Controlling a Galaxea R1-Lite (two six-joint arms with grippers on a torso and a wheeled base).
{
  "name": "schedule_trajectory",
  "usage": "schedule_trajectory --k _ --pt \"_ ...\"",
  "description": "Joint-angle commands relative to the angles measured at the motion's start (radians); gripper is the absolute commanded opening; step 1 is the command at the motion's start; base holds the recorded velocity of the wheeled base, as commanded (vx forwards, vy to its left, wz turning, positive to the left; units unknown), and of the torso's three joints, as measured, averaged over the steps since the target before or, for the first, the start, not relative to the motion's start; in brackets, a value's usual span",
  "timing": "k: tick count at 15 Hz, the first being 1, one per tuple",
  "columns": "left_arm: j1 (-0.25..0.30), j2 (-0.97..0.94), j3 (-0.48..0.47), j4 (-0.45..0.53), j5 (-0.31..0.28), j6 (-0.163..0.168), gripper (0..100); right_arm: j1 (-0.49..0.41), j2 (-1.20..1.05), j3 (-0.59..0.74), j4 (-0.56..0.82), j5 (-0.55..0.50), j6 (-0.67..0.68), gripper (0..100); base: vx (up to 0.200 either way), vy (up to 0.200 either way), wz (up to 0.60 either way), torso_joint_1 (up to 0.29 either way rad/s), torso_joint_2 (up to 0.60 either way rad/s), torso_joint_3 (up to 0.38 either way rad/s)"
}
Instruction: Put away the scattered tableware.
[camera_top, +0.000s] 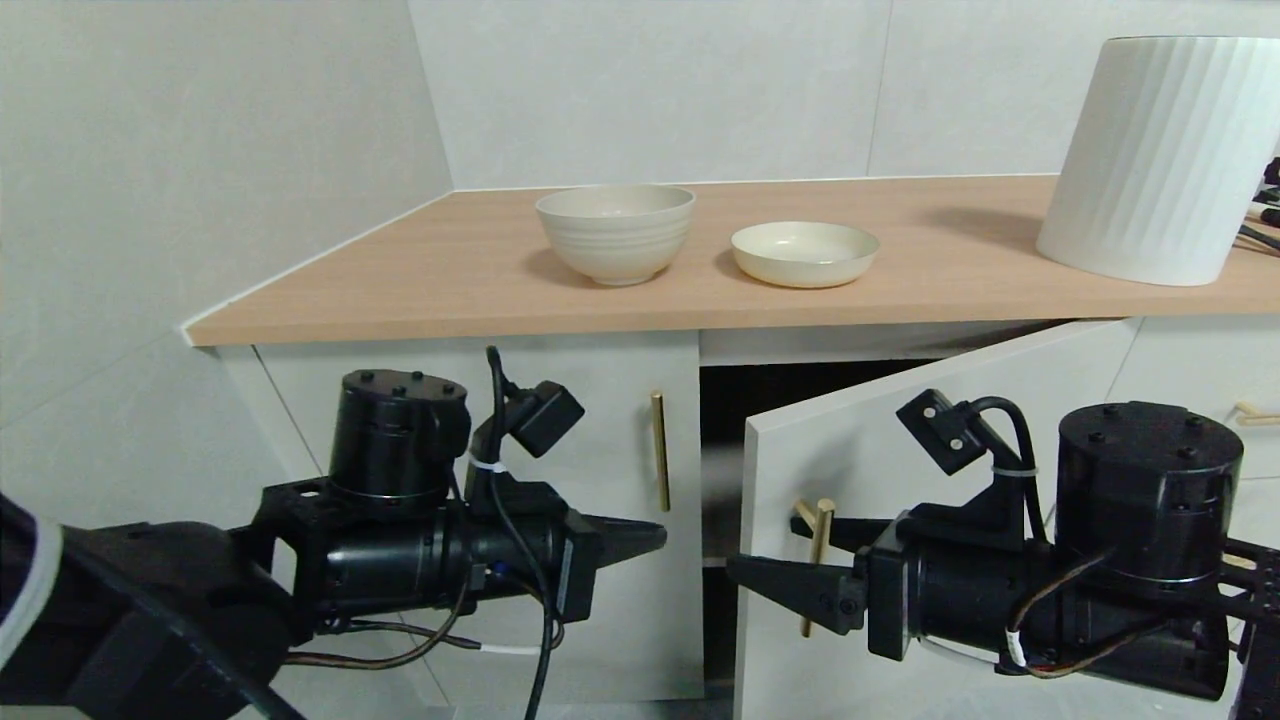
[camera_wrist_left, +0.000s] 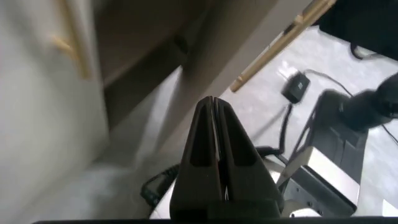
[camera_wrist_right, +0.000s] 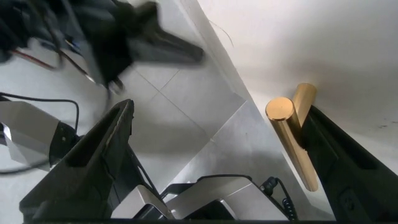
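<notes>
A deep cream bowl (camera_top: 615, 232) and a shallow cream dish (camera_top: 805, 253) stand side by side on the wooden countertop (camera_top: 400, 290). Below it, the right cabinet door (camera_top: 900, 440) is partly swung out. My right gripper (camera_top: 770, 548) is open at that door's gold handle (camera_top: 820, 565). In the right wrist view the handle (camera_wrist_right: 292, 134) lies inside the gap of the right gripper (camera_wrist_right: 217, 124), close against one finger (camera_wrist_right: 336, 155). My left gripper (camera_top: 650, 535) is shut and empty in front of the closed left door; its pressed-together fingertips (camera_wrist_left: 211, 109) point toward the cabinet gap.
A tall white ribbed container (camera_top: 1165, 160) stands at the counter's right end. The closed left door has its own gold handle (camera_top: 659, 450). A dark opening (camera_top: 720, 420) shows between the two doors. Walls close in the counter at the back and left.
</notes>
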Motion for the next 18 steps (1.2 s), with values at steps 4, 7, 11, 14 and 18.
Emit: schedule_trajectory --k 4,7,11,14,18 --pt "-0.107 0.239 0.054 -0.458 0.080 -0.192 0 0.000 -0.001 0.002 0.000 -0.003 -0.004 100 0.000 0.000 0.00 0.000 0.00 0.000" --pt "-0.134 0.325 0.066 -0.598 0.118 -0.191 0 0.000 -0.003 0.008 0.000 -0.004 -0.006 100 0.000 0.000 0.00 0.000 0.00 0.000" --pt "-0.159 0.372 0.029 -0.621 0.129 -0.197 0 -0.001 -0.001 0.033 0.000 -0.010 -0.057 100 0.000 0.000 0.00 0.000 0.00 0.000" --pt "-0.165 0.418 0.000 -0.710 0.135 -0.197 0 -0.006 -0.003 0.057 0.000 -0.015 -0.112 100 0.000 0.000 0.00 0.000 0.00 0.000" --pt "-0.168 0.434 -0.086 -0.685 0.132 -0.195 0 -0.069 -0.018 0.084 0.002 -0.016 -0.121 100 0.000 0.000 0.00 0.000 0.00 0.000"
